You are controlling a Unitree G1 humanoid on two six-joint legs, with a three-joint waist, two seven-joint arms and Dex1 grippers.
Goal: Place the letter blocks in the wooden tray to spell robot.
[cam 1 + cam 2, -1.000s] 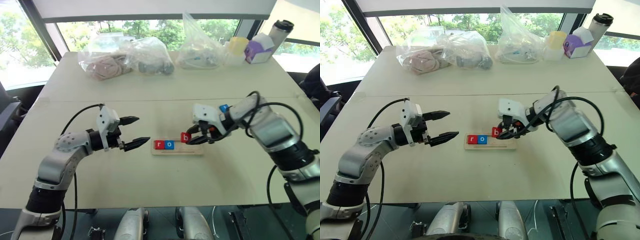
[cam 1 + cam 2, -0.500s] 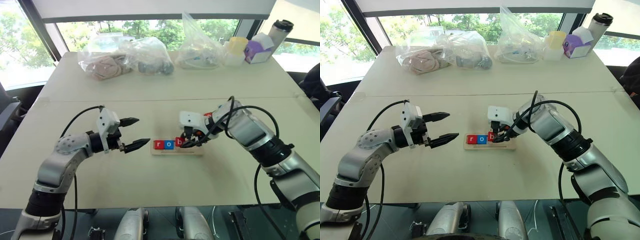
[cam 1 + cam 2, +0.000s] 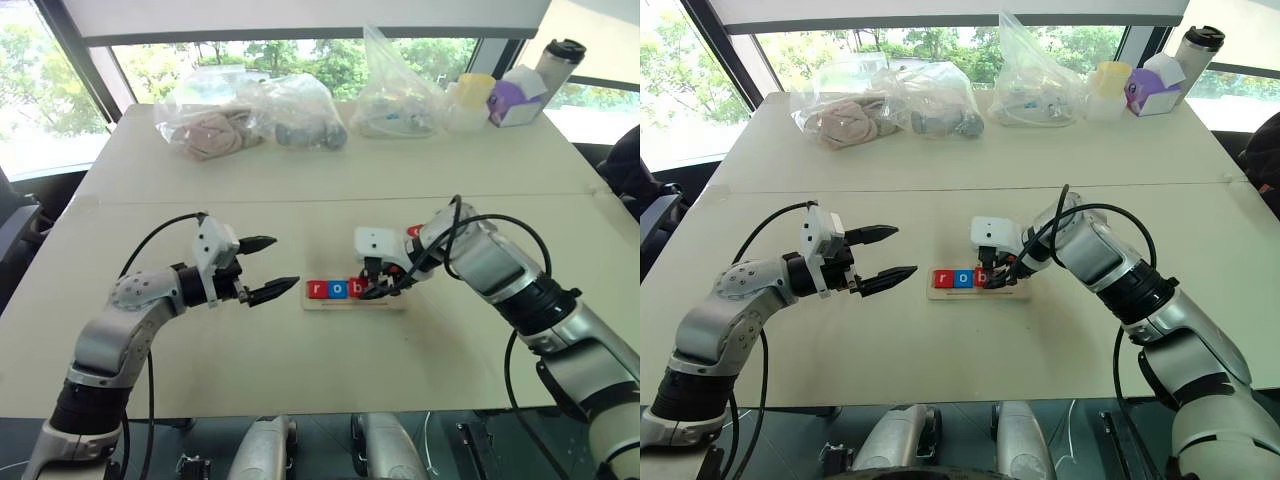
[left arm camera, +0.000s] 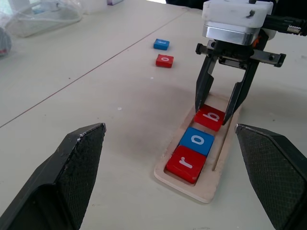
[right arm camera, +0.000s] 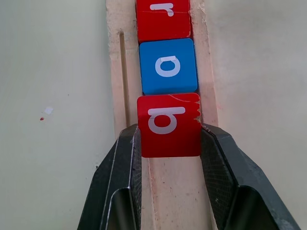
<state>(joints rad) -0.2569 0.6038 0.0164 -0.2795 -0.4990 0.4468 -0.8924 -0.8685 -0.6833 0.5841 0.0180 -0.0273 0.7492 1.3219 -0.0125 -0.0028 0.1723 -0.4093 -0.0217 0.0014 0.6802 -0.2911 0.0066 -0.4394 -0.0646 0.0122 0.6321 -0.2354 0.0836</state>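
Observation:
The wooden tray lies mid-table. In it sit a red r block, a blue o block and a red b block, in a row and touching. My right gripper points down into the tray, shut on the b block, one finger on each side. A loose red o block and a blue block lie on the table beyond the tray. Left of the tray, my left gripper hovers open and holds nothing.
Clear plastic bags with odds and ends line the table's far side, with another bag, a yellow cup, a purple box and a bottle to the right. The tray's right half is bare wood.
My right gripper has come down and to the left with the red b block, which now rests in the tray against the blue o. The left arm has kept still.

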